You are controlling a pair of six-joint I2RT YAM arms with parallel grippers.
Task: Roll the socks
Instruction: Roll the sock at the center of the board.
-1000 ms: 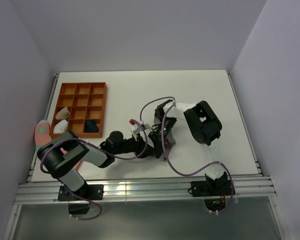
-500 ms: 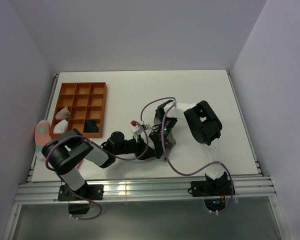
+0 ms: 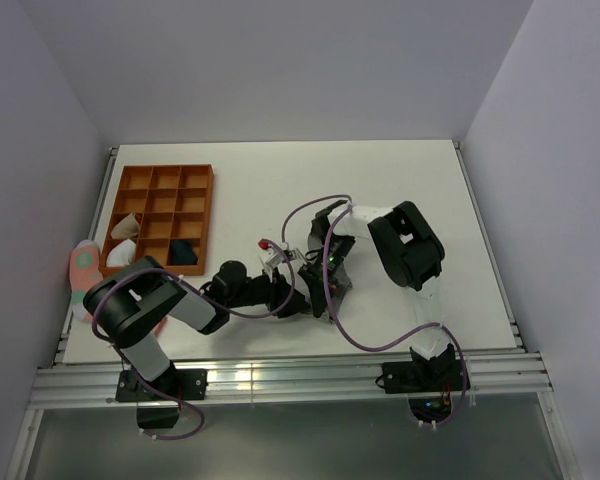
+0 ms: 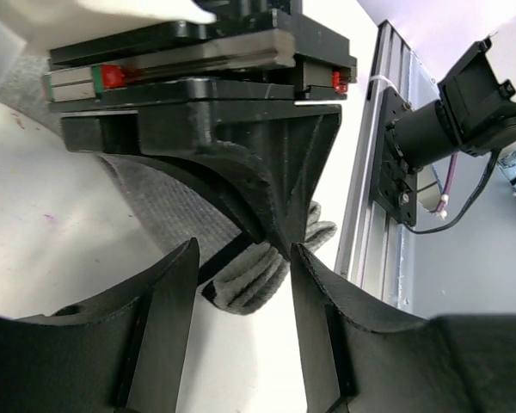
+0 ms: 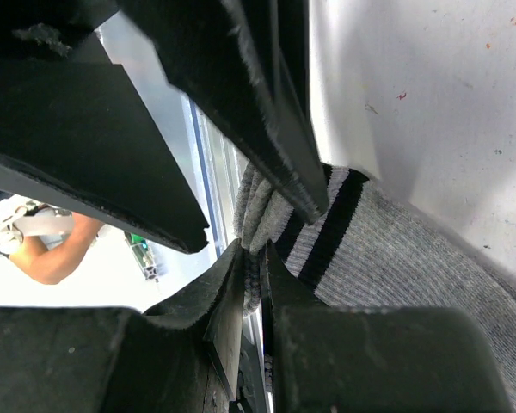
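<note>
The grey sock (image 5: pixel 396 258) runs off the right wrist view's lower right edge.

Robot lab test cell, white table (image 3: pixel 380 170) boxed in by plain pale walls (image 3: pixel 280 60), aluminium rail (image 3: pixel 300 385) along near edge

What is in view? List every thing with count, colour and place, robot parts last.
table: one, white, under everything.
compartment tray: one, orange-brown, table's left side.
pale bundles: two, whitish, tray's left column.
dark bundle: one, dark, tray's near right compartment.
pink sock: one, pink with a teal spot, at the table's left edge beside the tray.
grey sock: one, grey with a dark-striped cuff, on the table between the grippers.
rail: one, silver, along the table's near edge.
left gripper: one, black, open around the grey sock's fold.
right gripper: one, black, shut on the grey sock's cuff.
</note>
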